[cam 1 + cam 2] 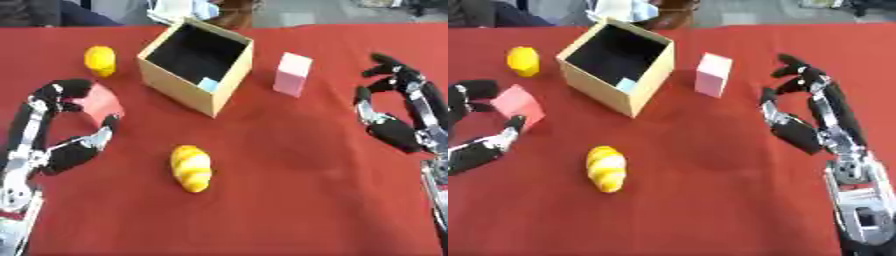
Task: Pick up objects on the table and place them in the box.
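Box [198,65] holds one blue piece; bread [191,167], lemon [100,60] and pink block [292,74] wait. My left hand [70,131] curls round the red block [96,104]; my right hand [802,115] hangs relaxed, empty.

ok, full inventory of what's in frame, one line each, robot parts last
box: 1, tan with a dark inside, open top, far centre of table
light blue thing: 1, inside the box, too small to make out
pink block: 1, pale pink, upright, right of the box
yellow object: 1, rounded, left of the box
croissant-shaped piece: 1, yellow-orange, centre, nearer than the box
red block: 1, pinkish red, left side, between the left hand's thumb and fingers
table: 1, red cloth
left hand: 1, black, curled round the red block
right hand: 1, black, open, right side, holding nothing
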Tool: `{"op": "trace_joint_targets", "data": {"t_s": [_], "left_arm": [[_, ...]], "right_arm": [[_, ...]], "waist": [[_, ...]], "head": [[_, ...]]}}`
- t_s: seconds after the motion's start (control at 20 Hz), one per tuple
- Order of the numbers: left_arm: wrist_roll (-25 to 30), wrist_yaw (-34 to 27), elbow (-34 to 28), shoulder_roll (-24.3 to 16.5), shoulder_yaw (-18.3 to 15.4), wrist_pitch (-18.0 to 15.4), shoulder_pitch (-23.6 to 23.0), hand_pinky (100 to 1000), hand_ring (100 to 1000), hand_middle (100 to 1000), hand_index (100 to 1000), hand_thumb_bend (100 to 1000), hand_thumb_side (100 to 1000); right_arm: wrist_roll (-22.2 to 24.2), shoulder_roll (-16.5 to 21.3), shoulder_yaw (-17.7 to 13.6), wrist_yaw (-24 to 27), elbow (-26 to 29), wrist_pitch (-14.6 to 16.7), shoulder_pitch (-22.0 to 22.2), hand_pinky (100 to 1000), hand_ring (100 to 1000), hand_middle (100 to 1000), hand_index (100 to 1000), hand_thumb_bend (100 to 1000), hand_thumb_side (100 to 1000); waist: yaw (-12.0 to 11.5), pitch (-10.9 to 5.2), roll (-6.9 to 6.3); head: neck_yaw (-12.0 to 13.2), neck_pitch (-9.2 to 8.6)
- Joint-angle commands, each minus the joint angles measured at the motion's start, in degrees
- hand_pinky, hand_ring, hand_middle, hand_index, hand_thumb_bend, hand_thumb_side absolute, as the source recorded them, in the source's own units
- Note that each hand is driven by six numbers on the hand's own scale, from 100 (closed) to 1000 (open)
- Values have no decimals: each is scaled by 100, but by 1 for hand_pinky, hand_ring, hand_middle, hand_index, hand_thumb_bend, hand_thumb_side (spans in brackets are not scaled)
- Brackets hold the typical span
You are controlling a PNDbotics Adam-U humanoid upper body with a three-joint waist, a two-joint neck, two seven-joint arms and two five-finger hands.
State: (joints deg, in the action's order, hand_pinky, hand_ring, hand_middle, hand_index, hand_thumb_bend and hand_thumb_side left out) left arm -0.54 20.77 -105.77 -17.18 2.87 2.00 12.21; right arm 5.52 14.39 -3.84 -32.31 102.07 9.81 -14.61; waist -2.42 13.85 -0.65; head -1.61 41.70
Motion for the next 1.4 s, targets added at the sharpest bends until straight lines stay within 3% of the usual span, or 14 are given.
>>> {"op": "trace_joint_targets", "data": {"t_s": [0.05,0.4,0.75,1.1,1.4], "left_arm": [[-5,32,-79,-195,-75,24,95,704,764,695,798,411,179],[23,39,-48,-455,-47,106,179,706,764,698,803,439,198],[203,174,27,-1231,0,342,445,717,768,716,822,495,211],[441,593,737,-2322,-56,875,1146,732,779,750,851,562,212],[947,513,1645,-3055,209,1386,1992,739,777,762,863,591,190]], "right_arm": [[-20,80,-29,45,57,-1,-47,697,616,710,933,100,535],[-24,86,-34,40,49,-3,-43,697,616,709,933,100,538],[-24,103,-35,39,34,-7,-28,697,616,709,933,100,543],[-20,141,-25,39,-1,-6,8,696,616,709,933,100,553],[8,141,22,85,-26,22,3,696,615,708,934,100,558]], "waist": [[6,-171,-38],[19,-168,-44],[63,-177,-81],[112,-197,-134],[268,-199,-139]], "head": [[9,-50],[19,-57],[25,-73],[10,-82],[87,-84]]}}
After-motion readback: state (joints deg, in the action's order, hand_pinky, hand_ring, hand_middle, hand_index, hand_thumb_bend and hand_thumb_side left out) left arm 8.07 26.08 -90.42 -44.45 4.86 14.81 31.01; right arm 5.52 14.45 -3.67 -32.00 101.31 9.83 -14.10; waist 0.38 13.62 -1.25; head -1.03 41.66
